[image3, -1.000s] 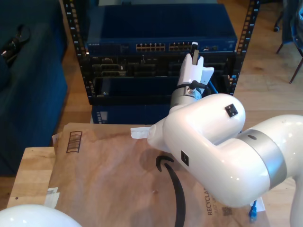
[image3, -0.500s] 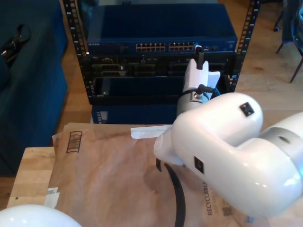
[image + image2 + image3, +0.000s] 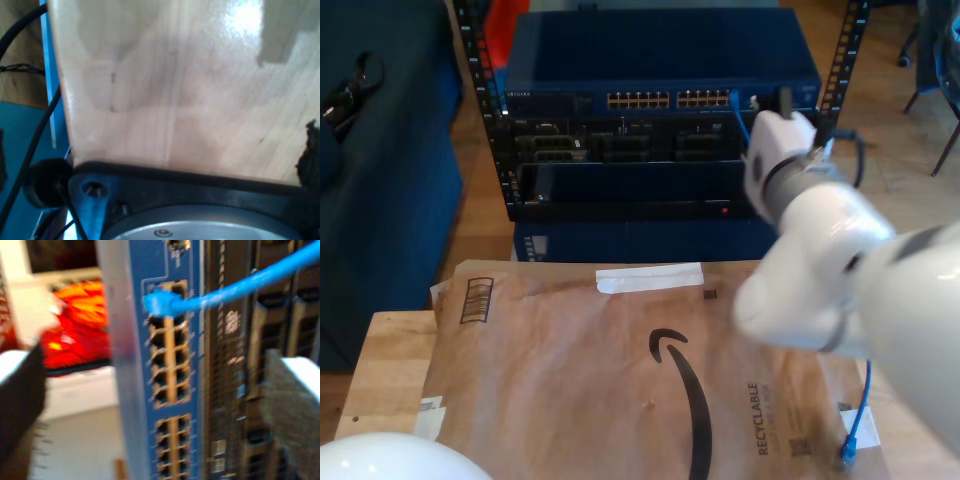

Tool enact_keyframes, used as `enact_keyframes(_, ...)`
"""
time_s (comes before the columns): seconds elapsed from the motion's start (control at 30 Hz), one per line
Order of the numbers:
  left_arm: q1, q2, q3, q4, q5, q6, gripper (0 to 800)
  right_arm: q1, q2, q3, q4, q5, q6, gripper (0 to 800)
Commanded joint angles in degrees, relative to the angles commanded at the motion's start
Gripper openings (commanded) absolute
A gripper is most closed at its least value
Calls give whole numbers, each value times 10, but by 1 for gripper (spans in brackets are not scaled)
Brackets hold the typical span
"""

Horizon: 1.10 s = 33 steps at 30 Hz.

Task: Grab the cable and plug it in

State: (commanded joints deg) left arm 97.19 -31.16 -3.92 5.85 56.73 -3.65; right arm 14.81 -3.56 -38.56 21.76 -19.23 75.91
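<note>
From the exterior view, the cable (image 3: pixel 739 118) has one plug seated in a port at the right end of the blue network switch (image 3: pixel 660 62) in the rack. Its free end lies on the brown paper mailer (image 3: pixel 620 370) at this view's lower right. My second gripper (image 3: pixel 782 120) sits just to the right of the plugged port, blurred, and I cannot tell from here how wide it is.

In my first wrist view I see a pale wooden tabletop (image 3: pixel 180 85) and a dark bracket (image 3: pixel 150 190); I cannot tell how my first gripper stands.

In my second wrist view the cable's plug (image 3: pixel 159 302) is in a top port of the switch. My second gripper (image 3: pixel 165 390) is spread wide and holds nothing, its pads (image 3: pixel 290 410) clear of the cable.
</note>
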Motion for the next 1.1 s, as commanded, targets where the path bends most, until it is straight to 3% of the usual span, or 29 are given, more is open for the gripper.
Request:
enact_keyframes(0.07,0,0,0,0,0,-1,800,-41,-24,-4,-25,74,-4,780)
enact_keyframes(0.2,0,0,0,-1,0,-1,800,-103,-62,-2,-62,165,-56,788)
enact_keyframes(0.47,0,0,0,0,0,-1,800,-257,-131,-9,-63,359,-237,792)
enact_keyframes(0.7,0,0,0,0,0,-1,800,-447,-142,-36,-62,569,-415,792)
enact_keyframes(0.9,0,0,0,-1,0,-1,800,-592,-168,-60,-64,757,-499,792)
enact_keyframes(1.0,0,0,0,0,0,-1,800,-660,-193,-49,-71,831,-563,792)
enact_keyframes(1.1,0,0,0,0,0,-1,800,-739,-238,11,-108,860,-618,792)
